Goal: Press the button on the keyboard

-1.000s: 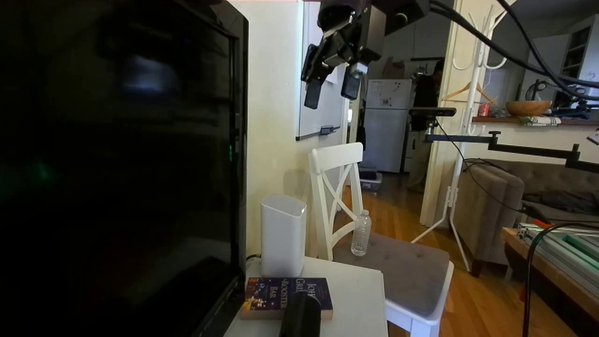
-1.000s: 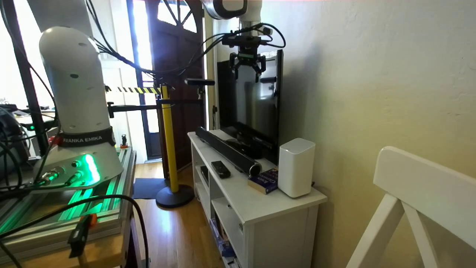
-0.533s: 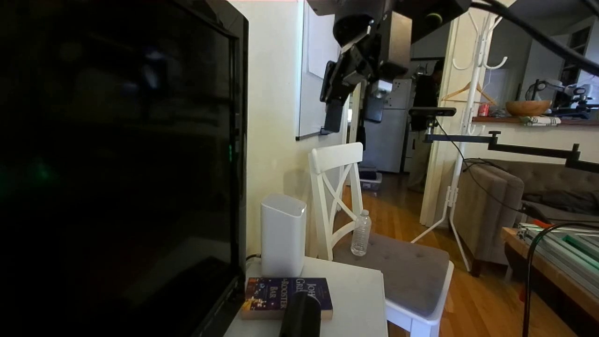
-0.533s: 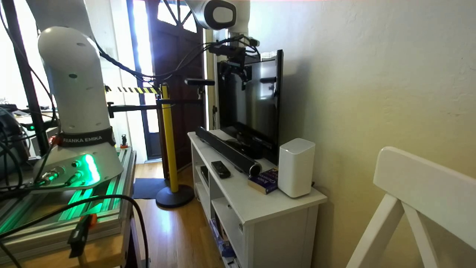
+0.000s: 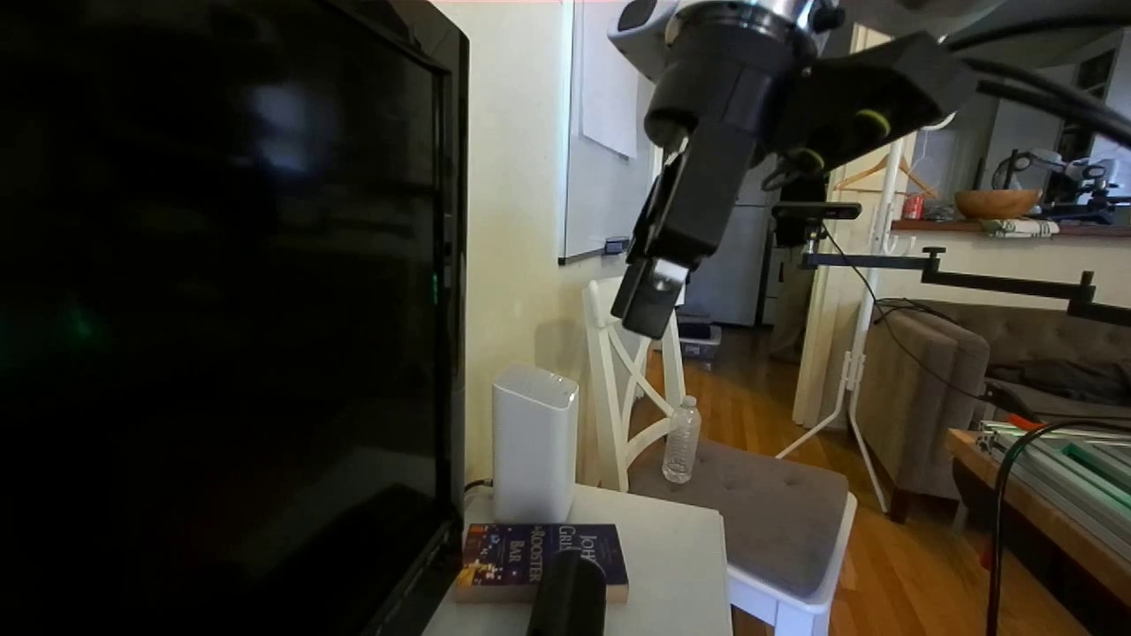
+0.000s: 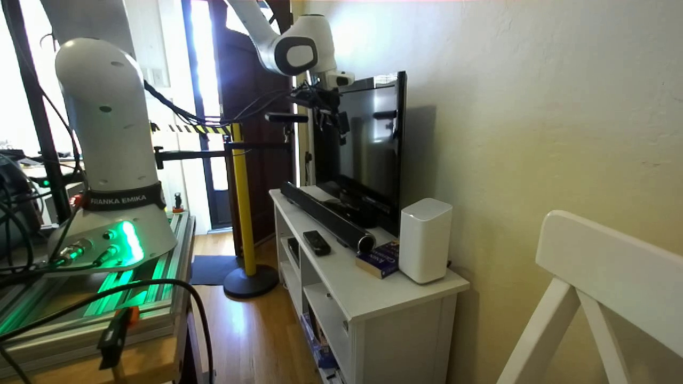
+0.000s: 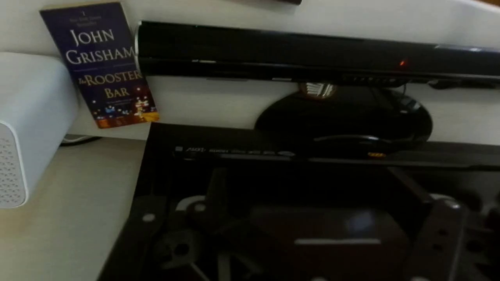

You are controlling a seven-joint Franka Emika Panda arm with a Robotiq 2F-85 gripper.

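Observation:
No keyboard shows in any view. A long black soundbar (image 6: 325, 213) lies along the white cabinet in front of the television (image 6: 363, 154). In the wrist view the soundbar (image 7: 273, 50) shows a small red light and a row of small marks along its lower edge, too small to read. My gripper (image 7: 312, 179) is open, its fingers apart at left and right with nothing held between them. In both exterior views the gripper (image 5: 649, 305) hangs in the air, well above the cabinet. In an exterior view it (image 6: 333, 133) overlaps the television screen.
A paperback book (image 7: 101, 66) lies by the soundbar's end, next to a white box-shaped device (image 6: 426, 240). A black remote (image 6: 317, 243) lies near the cabinet's (image 6: 368, 298) front edge. A white chair (image 5: 636, 300) with a water bottle (image 5: 681, 442) stands beyond the cabinet.
The arm has moved down, and the gripper has turned and tilted. It is lower in both exterior views. Its fingers look open throughout, and the objects on the cabinet have not moved.

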